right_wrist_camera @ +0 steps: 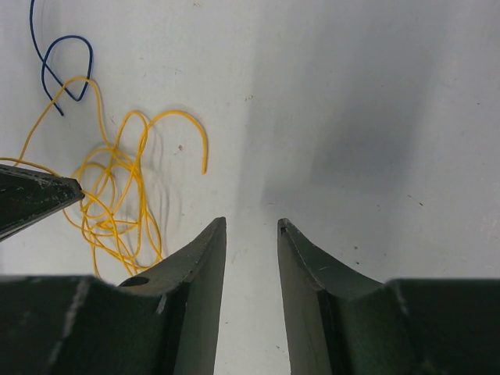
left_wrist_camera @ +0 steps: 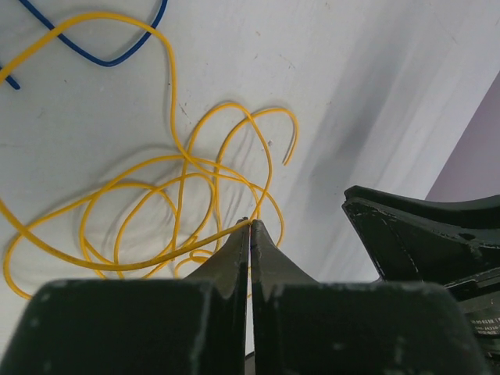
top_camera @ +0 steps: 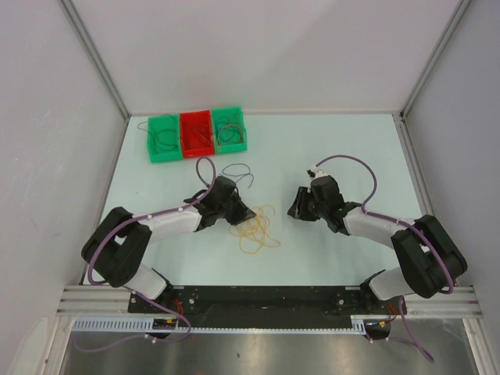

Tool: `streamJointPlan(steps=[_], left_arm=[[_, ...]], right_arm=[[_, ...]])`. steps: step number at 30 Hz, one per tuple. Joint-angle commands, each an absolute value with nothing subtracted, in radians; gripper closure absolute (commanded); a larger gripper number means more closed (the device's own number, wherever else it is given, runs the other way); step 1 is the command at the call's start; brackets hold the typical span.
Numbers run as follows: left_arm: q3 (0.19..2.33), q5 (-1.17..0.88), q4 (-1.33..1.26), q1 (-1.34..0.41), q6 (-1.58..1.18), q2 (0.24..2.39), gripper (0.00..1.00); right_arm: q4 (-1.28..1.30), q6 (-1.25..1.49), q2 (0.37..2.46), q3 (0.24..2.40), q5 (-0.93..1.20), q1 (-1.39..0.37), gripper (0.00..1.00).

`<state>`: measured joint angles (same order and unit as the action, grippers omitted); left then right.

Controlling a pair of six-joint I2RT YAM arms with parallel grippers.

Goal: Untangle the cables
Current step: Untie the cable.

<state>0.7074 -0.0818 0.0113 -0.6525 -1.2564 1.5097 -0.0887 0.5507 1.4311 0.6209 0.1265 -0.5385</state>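
Top view: the yellow cables [top_camera: 258,230] lie in a loose heap on the surface. The left gripper [top_camera: 248,212] touches the heap's far edge, and the right gripper [top_camera: 294,209] sits apart, off to its right.

Left wrist: jaws together, apparently pinching one strand at the heap's edge.

Right wrist: jaws apart, empty.

The wire looks feather-light and floppy, so I'd grab a free end.

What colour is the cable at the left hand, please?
The cable is yellow; best in left wrist view.
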Motion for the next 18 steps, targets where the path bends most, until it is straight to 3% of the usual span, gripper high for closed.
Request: streamJointPlan(steps=[1, 18], left_arm=[[0.79, -0.057, 0.054, -0.672, -1.189, 1.487, 1.0], [1.336, -0.192, 0.426, -0.654, -0.859, 1.293, 1.0]], right_arm=[[-0.129, 0.557, 1.437, 0.62, 0.14, -0.532, 0.63], [-0.135, 0.565, 1.453, 0.621, 0.166, -0.511, 0.63]])
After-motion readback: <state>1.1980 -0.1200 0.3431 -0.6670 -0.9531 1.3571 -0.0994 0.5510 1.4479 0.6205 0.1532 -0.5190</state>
